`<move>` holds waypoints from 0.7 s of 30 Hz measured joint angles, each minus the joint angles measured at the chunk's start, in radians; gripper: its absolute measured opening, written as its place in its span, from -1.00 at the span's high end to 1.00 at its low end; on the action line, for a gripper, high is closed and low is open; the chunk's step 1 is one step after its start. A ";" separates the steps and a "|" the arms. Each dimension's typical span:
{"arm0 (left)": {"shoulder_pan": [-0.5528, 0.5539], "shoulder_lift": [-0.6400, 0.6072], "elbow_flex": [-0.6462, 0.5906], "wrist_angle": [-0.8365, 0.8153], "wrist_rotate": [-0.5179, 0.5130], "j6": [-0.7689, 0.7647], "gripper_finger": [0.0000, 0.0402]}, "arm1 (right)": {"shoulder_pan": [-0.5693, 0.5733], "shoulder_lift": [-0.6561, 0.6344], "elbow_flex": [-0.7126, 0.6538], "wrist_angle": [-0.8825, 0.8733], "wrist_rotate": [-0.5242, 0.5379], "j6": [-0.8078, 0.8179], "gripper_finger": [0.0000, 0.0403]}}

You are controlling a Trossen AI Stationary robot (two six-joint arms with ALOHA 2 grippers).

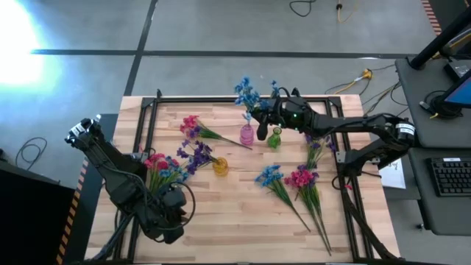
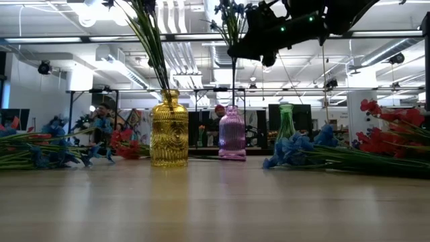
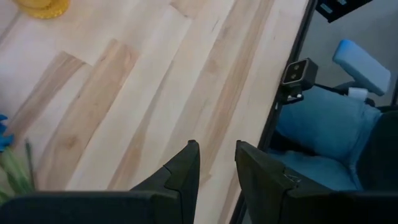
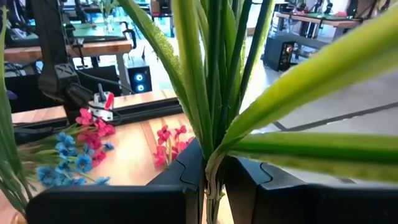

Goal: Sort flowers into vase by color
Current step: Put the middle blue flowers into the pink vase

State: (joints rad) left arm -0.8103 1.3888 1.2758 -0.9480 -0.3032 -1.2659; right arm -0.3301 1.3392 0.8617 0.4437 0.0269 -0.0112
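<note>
The right gripper [image 1: 274, 112] hung above the far middle of the table [image 1: 243, 213], over the pink vase [image 1: 247, 135] and the green vase [image 1: 274, 138]. Its fingers [image 4: 180, 180] were closed on a blue sprig [image 1: 247, 94], pinching the green stem [image 4: 214, 93] between them. In the low view the stem hung from the gripper straight above the pink vase's mouth; whether its tip had entered the neck could not be told.

The left gripper [image 3: 216, 165] hung well above the near left corner of the table, its fingers [image 3: 186, 168] a little apart with nothing between them, only bare wood showing ahead.

A yellow vase [image 1: 220, 165] stood left of centre with purple flowers [image 1: 195, 153] in it. Beside the left arm lay a mixed heap of red, blue and purple sprigs [image 1: 163, 168]. A pink and purple sprig [image 1: 193, 126] lay just left of the pink vase. On the right side lay a blue bunch [image 1: 270, 177] and a red bunch [image 1: 302, 178] with long stems toward the near edge, and a few purple sprigs [image 1: 318, 147] under the right arm
</note>
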 joint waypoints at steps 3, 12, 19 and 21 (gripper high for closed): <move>0.001 0.000 0.000 -0.023 -0.002 0.000 0.55 | 0.000 0.000 -0.017 0.031 0.001 0.001 0.81; 0.000 0.000 0.000 -0.045 -0.038 -0.005 0.55 | 0.000 0.003 -0.021 0.056 0.002 0.017 0.81; 0.001 0.000 -0.001 -0.057 -0.038 -0.005 0.55 | 0.000 0.003 -0.021 0.034 0.002 0.018 0.81; 0.001 0.000 -0.001 -0.061 -0.038 -0.005 0.55 | 0.000 0.003 -0.022 0.015 0.001 0.017 0.80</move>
State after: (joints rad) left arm -0.8097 1.3888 1.2751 -1.0085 -0.3412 -1.2705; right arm -0.3302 1.3426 0.8402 0.4591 0.0281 0.0059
